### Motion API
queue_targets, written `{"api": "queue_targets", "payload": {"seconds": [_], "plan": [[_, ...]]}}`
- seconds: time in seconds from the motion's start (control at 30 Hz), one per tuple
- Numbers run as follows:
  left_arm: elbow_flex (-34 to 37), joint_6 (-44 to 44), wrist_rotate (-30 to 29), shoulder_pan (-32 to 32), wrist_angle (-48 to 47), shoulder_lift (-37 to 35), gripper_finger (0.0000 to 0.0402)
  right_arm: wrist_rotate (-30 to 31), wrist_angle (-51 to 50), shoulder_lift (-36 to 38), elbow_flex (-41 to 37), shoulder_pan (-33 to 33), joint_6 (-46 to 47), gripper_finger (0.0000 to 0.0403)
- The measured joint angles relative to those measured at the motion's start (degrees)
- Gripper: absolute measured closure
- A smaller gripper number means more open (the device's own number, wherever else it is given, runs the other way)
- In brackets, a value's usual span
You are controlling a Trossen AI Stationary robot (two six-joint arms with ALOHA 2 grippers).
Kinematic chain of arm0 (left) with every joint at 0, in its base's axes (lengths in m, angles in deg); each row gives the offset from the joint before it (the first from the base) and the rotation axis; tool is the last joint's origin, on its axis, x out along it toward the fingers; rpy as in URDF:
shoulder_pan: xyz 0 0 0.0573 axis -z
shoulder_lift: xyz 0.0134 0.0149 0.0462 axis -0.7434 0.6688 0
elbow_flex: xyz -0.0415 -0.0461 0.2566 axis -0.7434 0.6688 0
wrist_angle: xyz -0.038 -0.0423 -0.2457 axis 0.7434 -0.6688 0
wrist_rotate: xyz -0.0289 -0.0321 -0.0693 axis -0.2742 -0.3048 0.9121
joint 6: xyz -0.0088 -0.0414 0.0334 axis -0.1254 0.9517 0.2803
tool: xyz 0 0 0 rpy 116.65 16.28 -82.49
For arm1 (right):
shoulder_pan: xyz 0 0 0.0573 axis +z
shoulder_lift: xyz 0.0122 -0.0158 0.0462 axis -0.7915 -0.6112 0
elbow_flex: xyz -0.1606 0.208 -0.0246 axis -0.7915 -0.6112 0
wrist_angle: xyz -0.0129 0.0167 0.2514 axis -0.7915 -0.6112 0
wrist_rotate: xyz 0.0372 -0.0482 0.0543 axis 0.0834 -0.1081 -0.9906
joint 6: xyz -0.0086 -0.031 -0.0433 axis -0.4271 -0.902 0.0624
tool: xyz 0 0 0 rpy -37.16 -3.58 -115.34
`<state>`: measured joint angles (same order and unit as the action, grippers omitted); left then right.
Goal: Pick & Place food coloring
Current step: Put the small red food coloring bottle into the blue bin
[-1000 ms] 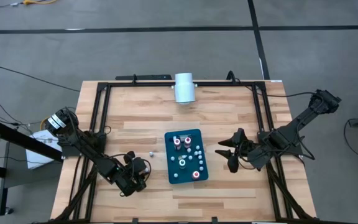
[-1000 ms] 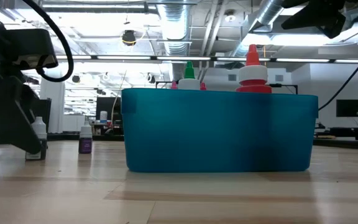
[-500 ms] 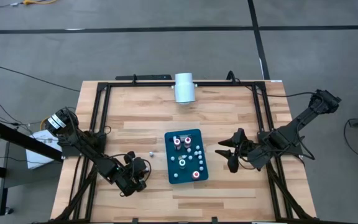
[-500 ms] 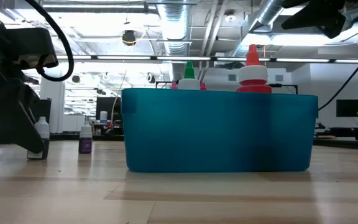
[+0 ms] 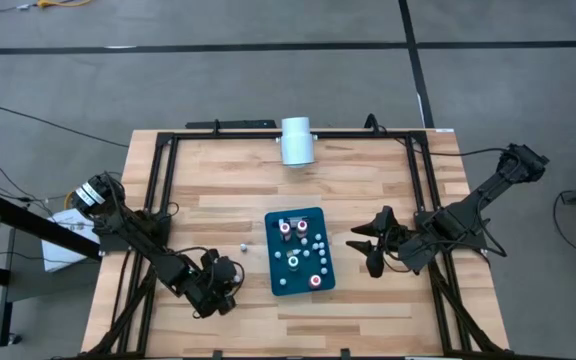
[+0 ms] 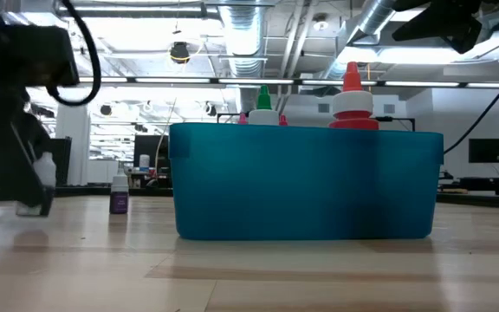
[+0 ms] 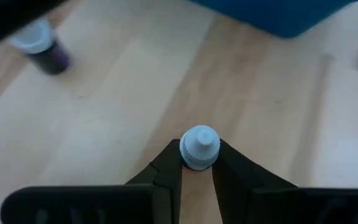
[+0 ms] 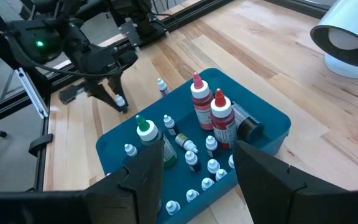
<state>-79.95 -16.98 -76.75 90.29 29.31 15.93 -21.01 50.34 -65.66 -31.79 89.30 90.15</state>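
Note:
The food coloring is a set of tiny bottles. Several stand in the teal tray [image 5: 272,272], among them two red-topped ones [image 8: 219,118] and a green-topped one [image 6: 263,97]. Left of the tray, a dark bottle with a white cap [image 5: 245,243] stands alone on the wood. My left gripper [image 5: 230,276] is low over the table at the near left, shut on another small white-capped bottle [image 7: 199,147]. My right gripper [image 5: 368,250] hovers open just right of the tray with nothing between its fingers. My left gripper pinches the small bottle between its two fingertips [image 7: 166,168], right under the white cap [image 7: 191,163]. The fingers slant down from the table's near left side. The bottle is tilted in the hold; whether its base rests on the wood I cannot tell.
A large white cylinder [image 5: 296,140] lies at the table's far edge. A black frame [image 5: 163,190] runs along the table's sides and back. Bare wood shows between the tray and the cylinder and along the near edge.
In the low view, my left gripper and the small bottle in it have shifted a little toward the table's left edge, and both show blurred now. My right gripper, the tray and the lone bottle have stayed put.

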Motion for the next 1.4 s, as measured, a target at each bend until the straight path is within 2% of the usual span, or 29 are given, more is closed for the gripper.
{"api": "queue_targets", "payload": {"seconds": [0.3, 0.63, 0.87, 1.13, 1.4], "plan": [[-3.94, -4.01, 1.4, -0.7, -0.87, -3.59, 0.0347, 0.0, 0.02, 0.0, 0.0, -0.01, 0.04, 0.0221], [-10.8, -8.86, 2.46, -1.97, -9.29, -9.1, 0.0347, -0.02, 0.02, -0.01, 0.0, 0.0, 0.07, 0.0221], [-18.71, -14.59, 2.0, -3.6, -16.64, -11.05, 0.0349, -0.22, 0.15, -0.02, 0.0, 0.0, 0.09, 0.0221], [-25.63, -24.77, 1.15, -8.93, -19.11, -11.07, 0.0349, 0.14, -0.04, -0.01, 0.0, -0.02, -1.25, 0.0221], [-26.16, -25.99, 3.0, -16.11, -19.06, -10.58, 0.0349, 0.21, -0.63, 0.76, 0.0, 0.09, -3.24, 0.0221]]}}
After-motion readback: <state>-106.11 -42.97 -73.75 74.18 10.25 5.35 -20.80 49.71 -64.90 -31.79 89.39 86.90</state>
